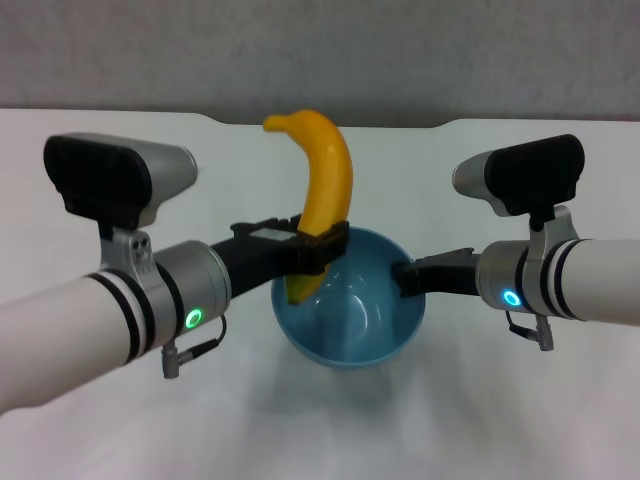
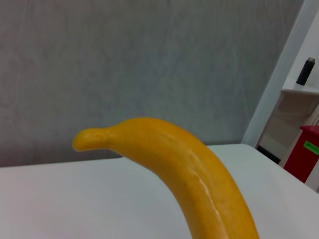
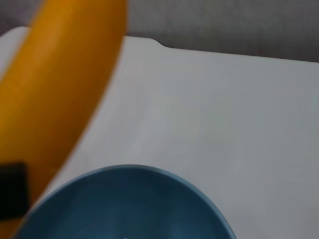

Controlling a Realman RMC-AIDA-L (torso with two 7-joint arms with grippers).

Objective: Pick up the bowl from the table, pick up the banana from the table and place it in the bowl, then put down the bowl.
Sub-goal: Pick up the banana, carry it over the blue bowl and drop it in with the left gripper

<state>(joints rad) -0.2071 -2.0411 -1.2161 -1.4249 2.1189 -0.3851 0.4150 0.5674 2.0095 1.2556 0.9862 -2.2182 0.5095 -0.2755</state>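
My left gripper pinches the banana upright over the bowl clamped by my right gripper; next, I release.

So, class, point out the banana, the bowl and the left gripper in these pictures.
banana point(image 1: 328, 175): head view, middle of the yellow curve above the clamp.
bowl point(image 1: 365, 310): head view, inner blue wall.
left gripper point(image 1: 322, 248): head view, black fingers clamped round the banana.
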